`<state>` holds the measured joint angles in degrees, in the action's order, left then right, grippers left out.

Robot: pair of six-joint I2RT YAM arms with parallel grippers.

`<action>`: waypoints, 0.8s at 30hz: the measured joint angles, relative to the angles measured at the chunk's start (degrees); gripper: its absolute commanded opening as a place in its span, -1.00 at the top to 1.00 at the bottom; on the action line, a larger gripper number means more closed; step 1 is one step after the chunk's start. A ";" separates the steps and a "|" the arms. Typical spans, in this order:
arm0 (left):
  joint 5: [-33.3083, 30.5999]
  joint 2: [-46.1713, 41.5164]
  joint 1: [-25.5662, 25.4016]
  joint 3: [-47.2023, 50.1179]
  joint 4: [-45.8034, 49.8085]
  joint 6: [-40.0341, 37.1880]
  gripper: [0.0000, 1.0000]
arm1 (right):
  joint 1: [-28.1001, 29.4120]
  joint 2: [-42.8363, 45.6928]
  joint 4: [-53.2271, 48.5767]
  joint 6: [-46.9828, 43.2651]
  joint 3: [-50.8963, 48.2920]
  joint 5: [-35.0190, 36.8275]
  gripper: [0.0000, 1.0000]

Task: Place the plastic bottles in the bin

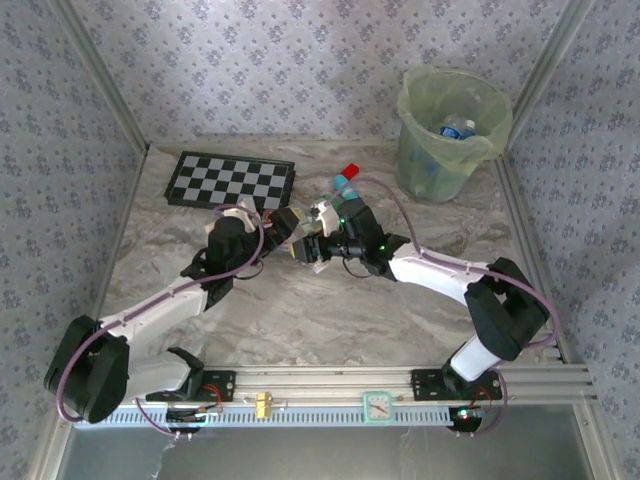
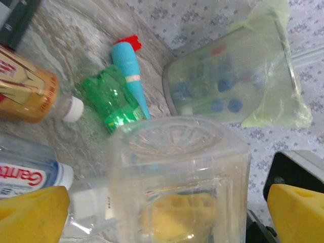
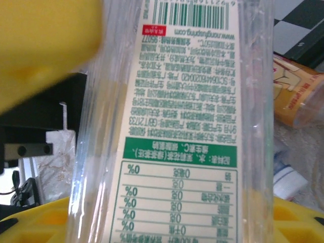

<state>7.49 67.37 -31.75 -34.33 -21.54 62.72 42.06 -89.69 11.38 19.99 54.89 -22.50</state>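
Mid-table, a clear square plastic bottle (image 3: 177,126) is held up off the marble-look tabletop (image 1: 330,310), probably a handover to the arm nearer the bin. The right gripper (image 3: 152,136) pinches its labelled body. The left gripper (image 2: 164,215) is spread wide either side of its base, not touching. Far right corner, well apart, stands the round translucent pale-green bin (image 1: 425,160), with blue-capped bottles (image 1: 455,128) inside. The label reads "www.nongfuspring.com", plus barcode, Chinese print and a green table of 0% rows. A white-labelled bottle (image 2: 25,174) lying nearby reads "Gante", cut off.
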 measured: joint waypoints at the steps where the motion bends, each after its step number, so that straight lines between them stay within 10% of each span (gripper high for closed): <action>1: -0.42 -0.70 0.83 0.00 0.76 -0.33 -1.00 | -0.28 0.37 -0.50 -0.13 0.00 0.44 -0.14; 12: -11.02 -3.52 3.69 -2.84 20.65 -4.39 -1.00 | -9.42 12.24 -15.41 -5.11 2.56 11.67 -0.13; 24: -11.17 -0.09 1.20 -2.38 23.78 -5.99 -1.00 | -32.57 15.50 -25.44 -8.04 23.98 19.93 -0.13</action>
<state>-3.68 67.29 -30.55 -36.71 2.24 56.73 9.50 -74.19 -14.06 11.94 78.87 -2.57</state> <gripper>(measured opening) 0.997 0.581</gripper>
